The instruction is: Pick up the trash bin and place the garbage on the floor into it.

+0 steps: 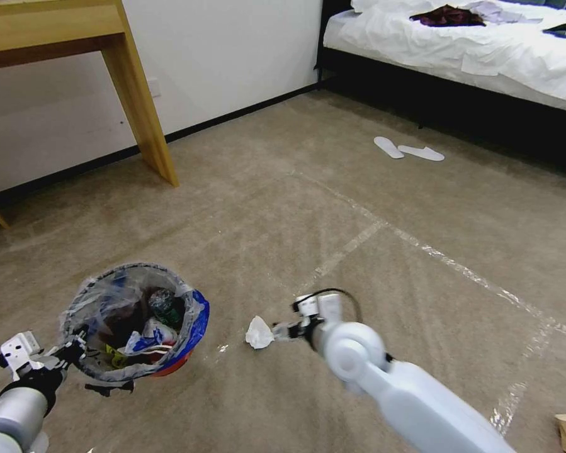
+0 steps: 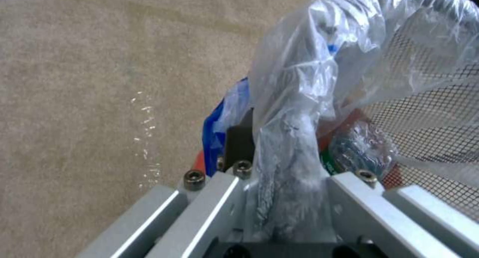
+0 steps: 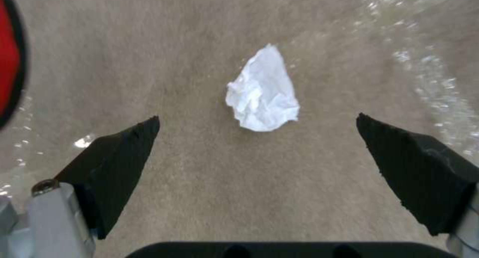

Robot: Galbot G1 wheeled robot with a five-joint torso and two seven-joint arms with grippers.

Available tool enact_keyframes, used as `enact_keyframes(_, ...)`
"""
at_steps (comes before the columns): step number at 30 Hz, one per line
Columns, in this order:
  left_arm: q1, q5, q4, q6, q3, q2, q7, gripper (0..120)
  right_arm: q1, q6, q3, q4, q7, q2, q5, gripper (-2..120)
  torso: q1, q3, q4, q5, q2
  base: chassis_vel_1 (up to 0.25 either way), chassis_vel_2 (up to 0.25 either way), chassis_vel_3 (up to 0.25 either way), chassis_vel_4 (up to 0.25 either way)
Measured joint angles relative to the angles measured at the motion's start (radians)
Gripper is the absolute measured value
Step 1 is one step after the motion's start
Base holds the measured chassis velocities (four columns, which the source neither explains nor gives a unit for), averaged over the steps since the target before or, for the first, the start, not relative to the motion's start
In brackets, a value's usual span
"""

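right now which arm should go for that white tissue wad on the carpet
The right. The right gripper is open, with the tissue wad lying on the floor just ahead of its fingertips. The left gripper is shut on the trash bin rim, so it is busy.

You see the beige short-pile carpet floor [image 1: 245, 207] matt and rough, the crumpled white tissue wad [image 3: 263, 91] papery, the red plastic trash bin's [image 1: 169, 368] clear liner glossy.

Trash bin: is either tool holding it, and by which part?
Left tool is shut on the trash bin at its bag-covered rim. Right tool is open over a tissue wad, holding nothing.
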Motion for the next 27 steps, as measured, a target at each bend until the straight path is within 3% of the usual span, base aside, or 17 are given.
enact_keyframes(9, 0.013, -0.006, -0.008, -0.001, -0.024, -0.007, 0.001, 1, 0.053, 0.006, -0.072, -0.244, -0.077, 0.113, -0.120, 100, 0.000, 0.000, -0.0004, -0.0002, 0.000, 0.000, 0.000, 0.000, 0.000)
enact_keyframes(15, 0.016, -0.009, -0.008, -0.002, -0.031, -0.008, 0.001, 1, 0.065, 0.015, -0.084, -0.333, -0.124, 0.153, -0.174, 100, 0.000, 0.000, -0.0004, -0.0001, 0.000, 0.000, 0.000, 0.000, 0.000)
enact_keyframes(27, 0.018, -0.017, -0.010, -0.003, -0.036, -0.005, 0.002, 1, 0.082, 0.113, -0.097, -0.526, -0.219, 0.233, -0.306, 98, 0.000, 0.000, -0.0003, -0.0001, 0.000, 0.000, 0.000, 0.000, 0.000)
